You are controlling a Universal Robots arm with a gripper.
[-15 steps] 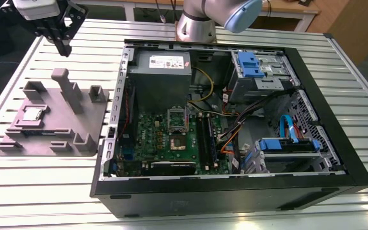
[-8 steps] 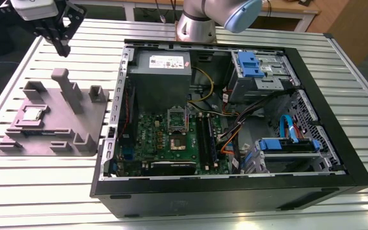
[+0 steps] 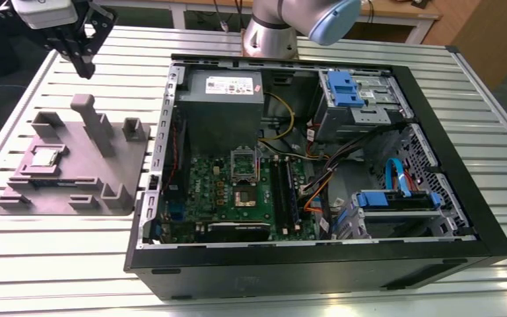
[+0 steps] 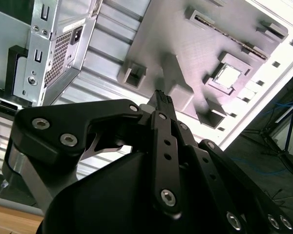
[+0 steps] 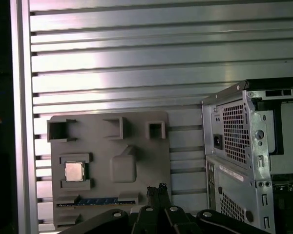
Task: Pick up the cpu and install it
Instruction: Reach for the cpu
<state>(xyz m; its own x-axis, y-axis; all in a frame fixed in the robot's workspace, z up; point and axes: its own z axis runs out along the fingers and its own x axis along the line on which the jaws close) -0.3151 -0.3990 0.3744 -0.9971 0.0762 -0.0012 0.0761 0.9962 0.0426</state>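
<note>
Gripper (image 3: pixel 84 65) hangs high over the tabletop (image 3: pixel 130 72), fingers together, holding nothing. The cpu (image 3: pixel 44 157) lies flat in its pocket on the grey fixture (image 3: pixel 135 158), well apart from the gripper. A clean pick likely calls for opened fingers squared to the chip's edges and a descent clear of the upright post (image 3: pixel 90 122).

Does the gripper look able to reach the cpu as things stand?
Probably yes: the cpu lies uncovered in a pocket of the grey holder, and the gripper hangs high nearby, so a descent from above looks free.
</note>
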